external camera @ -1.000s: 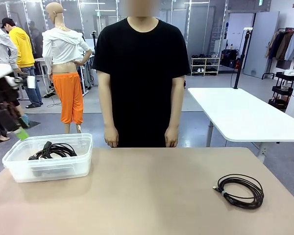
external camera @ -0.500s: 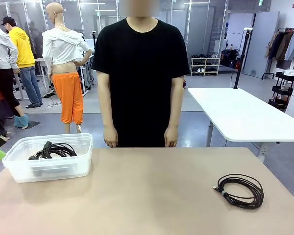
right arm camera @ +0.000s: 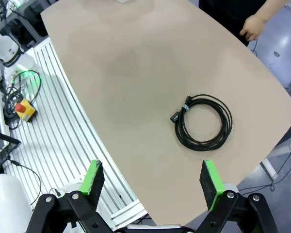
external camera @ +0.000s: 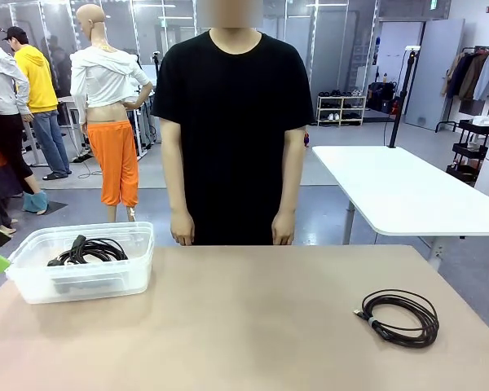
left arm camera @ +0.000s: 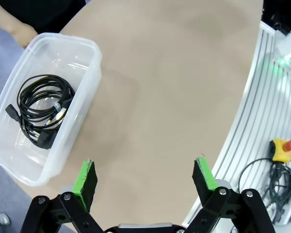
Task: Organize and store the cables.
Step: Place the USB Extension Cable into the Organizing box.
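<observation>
Right wrist view: right gripper (right arm camera: pixel 152 177) spread wide, empty, high above the table (right arm camera: pixel 136 73). Loose cable (right arm camera: pixel 203 121), a black coil, lies flat on the table near its edge, strapped by the plugs. Probably light, limp, springy; best pinched across the bundled strands beside the strap. Left gripper (left arm camera: pixel 144 177) likewise spread, empty. Stored cable (left arm camera: pixel 39 109) sits in the clear bin (left arm camera: pixel 87 104) on the table's far corner.

Open left hand (left arm camera: pixel 144 178) above table (left arm camera: pixel 174 97); coiled cable (left arm camera: pixel 41 109) in clear bin (left arm camera: pixel 89 97).
</observation>
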You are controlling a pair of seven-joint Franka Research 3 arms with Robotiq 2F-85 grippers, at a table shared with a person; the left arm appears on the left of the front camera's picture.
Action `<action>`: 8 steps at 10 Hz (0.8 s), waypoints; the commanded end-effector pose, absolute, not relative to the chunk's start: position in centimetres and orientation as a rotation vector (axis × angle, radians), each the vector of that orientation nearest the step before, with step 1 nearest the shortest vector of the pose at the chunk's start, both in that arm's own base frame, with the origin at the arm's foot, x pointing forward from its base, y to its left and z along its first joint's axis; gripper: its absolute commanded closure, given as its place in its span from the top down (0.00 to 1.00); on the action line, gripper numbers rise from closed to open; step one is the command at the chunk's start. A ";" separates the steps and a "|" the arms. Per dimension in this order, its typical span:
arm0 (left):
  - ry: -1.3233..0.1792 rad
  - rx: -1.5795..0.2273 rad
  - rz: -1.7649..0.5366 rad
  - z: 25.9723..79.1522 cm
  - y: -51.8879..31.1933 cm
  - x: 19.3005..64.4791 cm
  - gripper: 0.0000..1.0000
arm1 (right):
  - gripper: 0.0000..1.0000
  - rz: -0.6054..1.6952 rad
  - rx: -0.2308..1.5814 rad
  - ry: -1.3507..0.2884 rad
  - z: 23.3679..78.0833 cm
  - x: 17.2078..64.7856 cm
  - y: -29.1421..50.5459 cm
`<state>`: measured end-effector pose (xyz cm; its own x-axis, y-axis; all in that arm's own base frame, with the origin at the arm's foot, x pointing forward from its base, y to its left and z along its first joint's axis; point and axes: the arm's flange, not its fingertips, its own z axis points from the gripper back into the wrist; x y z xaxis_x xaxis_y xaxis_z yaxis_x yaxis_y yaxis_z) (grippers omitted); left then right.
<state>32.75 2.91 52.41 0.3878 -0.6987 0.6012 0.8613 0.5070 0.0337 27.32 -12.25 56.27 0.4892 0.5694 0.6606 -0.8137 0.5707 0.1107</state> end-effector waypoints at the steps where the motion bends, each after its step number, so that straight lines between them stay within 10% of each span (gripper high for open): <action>1: -0.608 -0.302 -1.020 52.4 2.9 32.7 1.00 | 1.00 0.871 0.444 -0.614 56.2 27.4 -12.2; 8: -0.888 -0.204 -1.183 48.7 8.8 28.5 1.00 | 1.00 0.397 0.328 -0.448 53.4 31.7 -1.9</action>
